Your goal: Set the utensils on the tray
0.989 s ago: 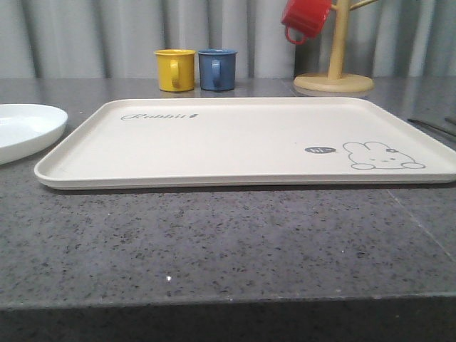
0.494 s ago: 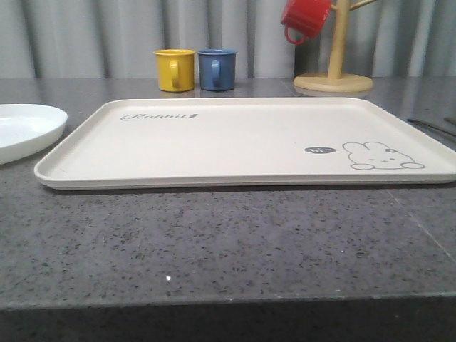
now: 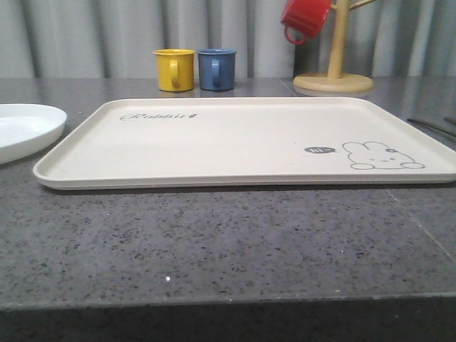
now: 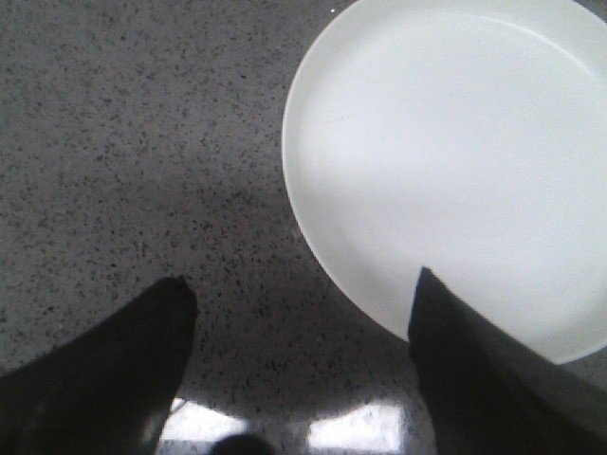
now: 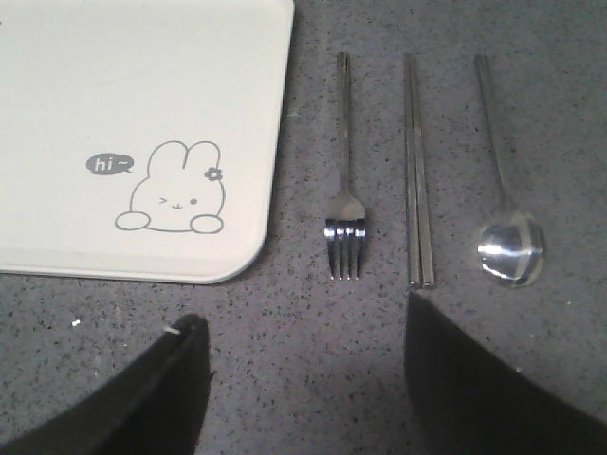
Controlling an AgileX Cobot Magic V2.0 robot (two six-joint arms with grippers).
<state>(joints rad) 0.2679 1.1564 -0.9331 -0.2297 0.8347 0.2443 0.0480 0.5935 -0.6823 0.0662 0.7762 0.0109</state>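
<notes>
Three silver utensils lie side by side on the grey table just off the tray's rabbit corner: a fork (image 5: 344,190) nearest the tray, a pair of chopsticks (image 5: 417,171), then a spoon (image 5: 507,242). The cream tray (image 3: 235,178) (image 5: 142,76) has nothing on it. My right gripper (image 5: 302,318) hovers open above bare table, short of the fork's tines and holding nothing. My left gripper (image 4: 302,284) is open and holds nothing. One of its fingers (image 4: 465,360) overlaps the rim of a round white plate (image 4: 455,161). Thin utensil handles (image 3: 431,127) show at the tray's right.
The white plate (image 3: 25,128) sits left of the tray. Behind the tray stand a yellow mug (image 3: 175,69), a blue mug (image 3: 217,69) and a wooden mug tree (image 3: 333,80) with a red mug (image 3: 305,19) hanging on it. Bare table lies in front of the tray.
</notes>
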